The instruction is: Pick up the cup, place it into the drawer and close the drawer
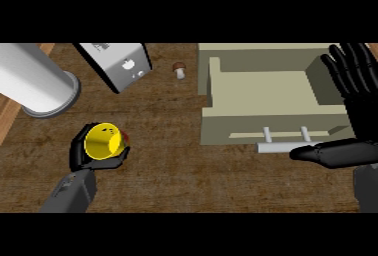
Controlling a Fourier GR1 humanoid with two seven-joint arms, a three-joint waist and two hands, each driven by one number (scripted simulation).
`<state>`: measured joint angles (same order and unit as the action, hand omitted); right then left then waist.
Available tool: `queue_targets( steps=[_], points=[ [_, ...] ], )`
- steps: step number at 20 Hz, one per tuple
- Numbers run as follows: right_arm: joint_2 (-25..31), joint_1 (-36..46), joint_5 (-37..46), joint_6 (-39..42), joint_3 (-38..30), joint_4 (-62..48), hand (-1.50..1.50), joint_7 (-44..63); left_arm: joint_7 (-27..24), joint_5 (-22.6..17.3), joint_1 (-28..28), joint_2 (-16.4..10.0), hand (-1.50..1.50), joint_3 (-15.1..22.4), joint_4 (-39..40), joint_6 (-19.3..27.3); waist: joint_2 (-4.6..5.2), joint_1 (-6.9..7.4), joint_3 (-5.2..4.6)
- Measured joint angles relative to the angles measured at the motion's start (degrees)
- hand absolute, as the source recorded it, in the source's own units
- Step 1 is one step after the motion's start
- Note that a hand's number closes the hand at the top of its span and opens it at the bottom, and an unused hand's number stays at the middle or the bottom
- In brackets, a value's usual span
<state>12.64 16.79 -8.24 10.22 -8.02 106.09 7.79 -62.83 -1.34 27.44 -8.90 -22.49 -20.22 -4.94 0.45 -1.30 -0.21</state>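
The open drawer point(210, 85) fills the upper right; the right hand point(358, 105) rests at its right edge, fingers straight. At lower left the left hand point(92, 161) curls round the yellow cup point(102, 141), well apart from the drawer; carried low, it could strike the front wall. Its mouth faces upward, long axis slightly tilted.

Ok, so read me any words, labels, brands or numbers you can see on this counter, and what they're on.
No text can be read here.
Grey appliance: small pale marks on it, too blurred to read.
Yellow cup, drawer, white cylinder: no markings visible.
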Motion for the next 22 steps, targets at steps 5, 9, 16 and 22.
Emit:
queue_targets(
  steps=[5, 9, 16, 22],
  points=[
    [0.2, -0.7, 0.6, 0.2, 0.2, 0.2, -1.50, -0.2, 1.7, -0.8, 4.1, 1.0, 1.50, 1.2, -2.8, -2.4, -0.26, 0.48, 0.10],
    [-0.3, -1.3, 1.3, 0.0, 0.5, -0.1, -1.50, -0.9, 4.3, -0.5, 7.7, 2.5, 1.50, 3.4, -6.6, -3.2, -0.47, 0.91, 0.17],
    [0.5, -2.0, 0.9, 0.2, -0.9, 0.3, -1.50, -0.8, 15.5, -0.5, 15.2, 6.7, 1.50, 8.0, -17.5, -2.3, -0.87, 1.60, 0.26],
    [-0.7, -3.4, 2.4, -0.2, -0.1, -0.1, -1.50, -2.6, 28.1, -3.0, 22.5, 8.3, 1.50, 14.0, -24.7, 3.8, -0.80, 1.25, 0.25]
  ],
)
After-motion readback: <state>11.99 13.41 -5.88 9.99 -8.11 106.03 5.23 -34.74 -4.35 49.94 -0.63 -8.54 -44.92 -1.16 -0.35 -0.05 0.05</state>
